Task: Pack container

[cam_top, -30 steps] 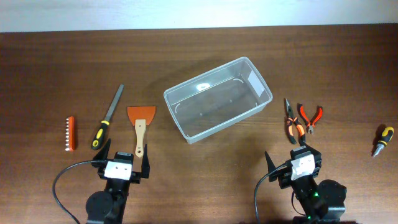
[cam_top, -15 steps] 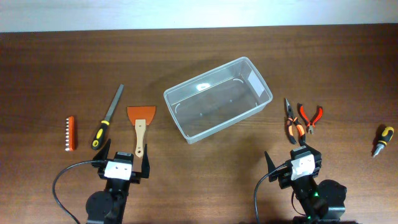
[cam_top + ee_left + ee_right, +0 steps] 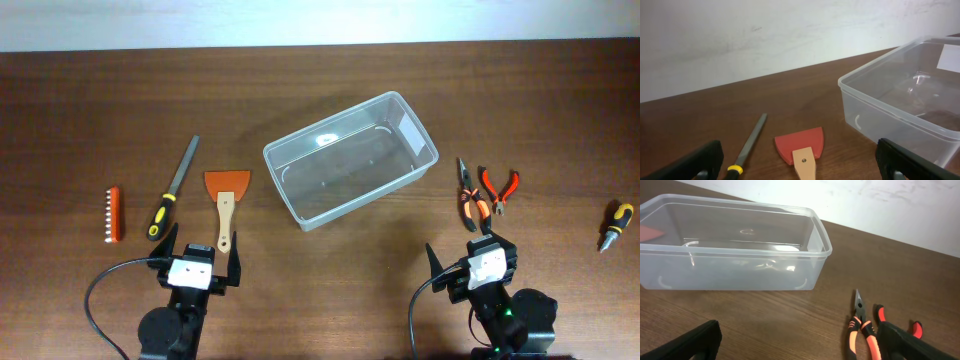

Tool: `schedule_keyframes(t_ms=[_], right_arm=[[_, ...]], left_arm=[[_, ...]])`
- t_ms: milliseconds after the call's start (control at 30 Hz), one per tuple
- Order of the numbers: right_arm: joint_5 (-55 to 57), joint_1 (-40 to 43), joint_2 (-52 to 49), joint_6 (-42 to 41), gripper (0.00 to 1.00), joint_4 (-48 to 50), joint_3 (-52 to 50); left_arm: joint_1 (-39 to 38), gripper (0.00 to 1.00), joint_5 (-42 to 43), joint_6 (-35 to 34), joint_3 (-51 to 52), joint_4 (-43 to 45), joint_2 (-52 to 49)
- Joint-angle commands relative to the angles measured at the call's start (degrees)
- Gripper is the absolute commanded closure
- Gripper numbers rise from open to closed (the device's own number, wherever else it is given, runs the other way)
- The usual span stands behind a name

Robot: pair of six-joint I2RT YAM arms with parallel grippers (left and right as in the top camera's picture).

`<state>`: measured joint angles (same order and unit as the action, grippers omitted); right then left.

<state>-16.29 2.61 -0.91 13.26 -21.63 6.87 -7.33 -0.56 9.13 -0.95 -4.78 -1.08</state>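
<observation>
The clear plastic container stands empty at the table's middle, also in the left wrist view and right wrist view. Left of it lie an orange scraper with a wooden handle, a file with a black-and-yellow handle and an orange bit holder. Right of it lie needle-nose pliers, red cutters and a stubby screwdriver. My left gripper is open and empty near the scraper's handle. My right gripper is open and empty near the pliers.
The dark wooden table ends at a white wall along the far edge. Black cables loop beside both arm bases at the near edge.
</observation>
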Motion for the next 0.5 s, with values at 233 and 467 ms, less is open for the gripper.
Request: schedule_keyframes(t_ms=[233, 467], right_arm=[[-2.25, 0.42, 0.55, -0.28, 0.01, -0.11, -0.42], [-11.15, 0.42, -1.73, -9.14, 0.01, -0.7, 3.74]], left_arm=[[-0.13, 0.01, 4.72, -3.78, 0.35, 0.28, 0.5], [-0.04, 0.01, 8.83, -3.72, -5.53, -6.49, -0.55]])
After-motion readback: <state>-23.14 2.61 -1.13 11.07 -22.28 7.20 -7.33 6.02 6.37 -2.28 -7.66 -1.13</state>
